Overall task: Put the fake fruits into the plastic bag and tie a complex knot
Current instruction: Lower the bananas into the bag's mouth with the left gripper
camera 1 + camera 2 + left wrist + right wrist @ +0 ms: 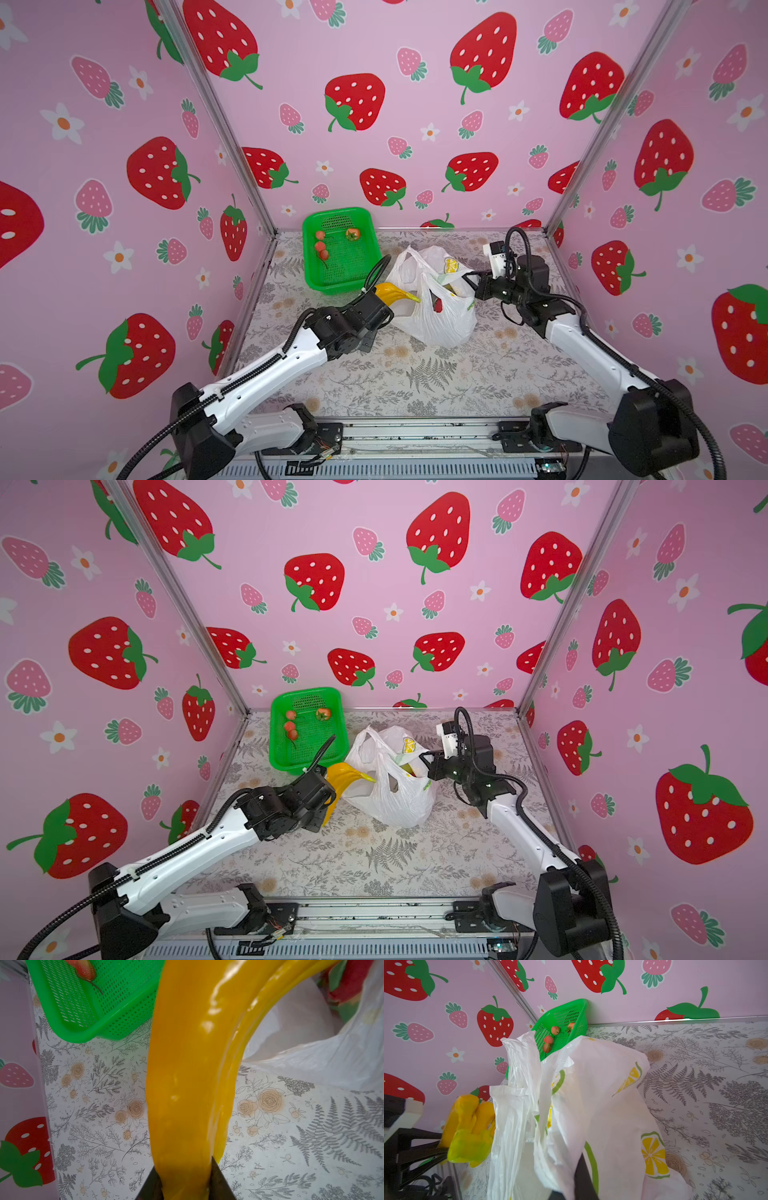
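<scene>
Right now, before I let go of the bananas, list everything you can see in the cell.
banana bunch: one, yellow, held at the bag's opening
plastic bag: one, white with lemon prints, mid-table, open
red fruit: one, inside the bag, partly hidden
basket: one, green, back of the table by the wall
small fruits: four, red-orange, in the basket
table: one, grey floral print
left claw: black, shut on the banana bunch
right claw: black, pinching the bag's rim
</scene>
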Robot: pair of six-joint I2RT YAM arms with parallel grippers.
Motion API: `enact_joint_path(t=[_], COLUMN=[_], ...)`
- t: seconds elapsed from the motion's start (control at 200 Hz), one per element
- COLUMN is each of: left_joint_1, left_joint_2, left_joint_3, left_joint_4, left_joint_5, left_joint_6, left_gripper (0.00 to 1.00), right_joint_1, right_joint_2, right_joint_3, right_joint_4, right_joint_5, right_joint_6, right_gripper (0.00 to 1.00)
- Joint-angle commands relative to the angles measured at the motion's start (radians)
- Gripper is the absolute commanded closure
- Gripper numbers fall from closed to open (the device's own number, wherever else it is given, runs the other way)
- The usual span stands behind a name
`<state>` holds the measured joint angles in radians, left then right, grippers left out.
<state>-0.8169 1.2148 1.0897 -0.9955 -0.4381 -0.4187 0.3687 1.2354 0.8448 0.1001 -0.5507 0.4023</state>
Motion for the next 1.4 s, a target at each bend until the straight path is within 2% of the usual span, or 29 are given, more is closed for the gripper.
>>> enact_joint_path(t=[0.0, 0.12, 0.355, 0.51, 0.755, 0.926, 1.121, 1.241, 1.396], left_joint_1=[0.01, 0.025, 0.12, 0.113, 0.075, 0.036, -0.006, -0.04, -0.062], left_joint_2=[0.04, 0.073, 0.087, 0.159, 0.275, 0.36, 0.423, 0.415, 0.43], left_joint_3=[0.051, 0.064, 0.042, 0.096, 0.229, 0.31, 0.377, 0.411, 0.457], left_joint_4=[-0.052, -0.061, -0.023, -0.036, -0.136, -0.209, -0.208, -0.172, -0.167], left_joint_5=[-0.06, -0.089, -0.056, -0.061, -0.156, -0.175, -0.116, -0.052, 0.021], left_joint_6=[-0.036, -0.068, -0.07, -0.053, -0.05, -0.032, 0.005, 0.063, 0.14], left_gripper=[1.0, 1.0, 1.0, 1.0, 1.0, 1.0, 1.0, 1.0, 1.0], right_joint_1=[0.028, 0.052, 0.068, 0.085, 0.153, 0.18, 0.194, 0.194, 0.182], right_joint_2=[-0.033, -0.043, -0.072, -0.059, -0.018, 0.016, 0.044, 0.068, 0.09], right_joint_3=[0.022, 0.02, -0.011, -0.01, -0.003, 0.013, 0.021, 0.043, 0.072], right_joint_4=[0.05, 0.056, 0.1, 0.107, 0.115, 0.113, 0.135, 0.089, 0.05], right_joint_5=[-0.039, -0.031, -0.05, -0.075, -0.057, -0.053, -0.048, 0.005, 0.01], right_joint_6=[0.024, 0.013, -0.015, -0.028, -0.033, -0.031, 0.004, 0.013, 0.018], right_gripper=[0.97, 0.97, 0.97, 0.97, 0.97, 0.97, 0.97, 0.97, 0.97])
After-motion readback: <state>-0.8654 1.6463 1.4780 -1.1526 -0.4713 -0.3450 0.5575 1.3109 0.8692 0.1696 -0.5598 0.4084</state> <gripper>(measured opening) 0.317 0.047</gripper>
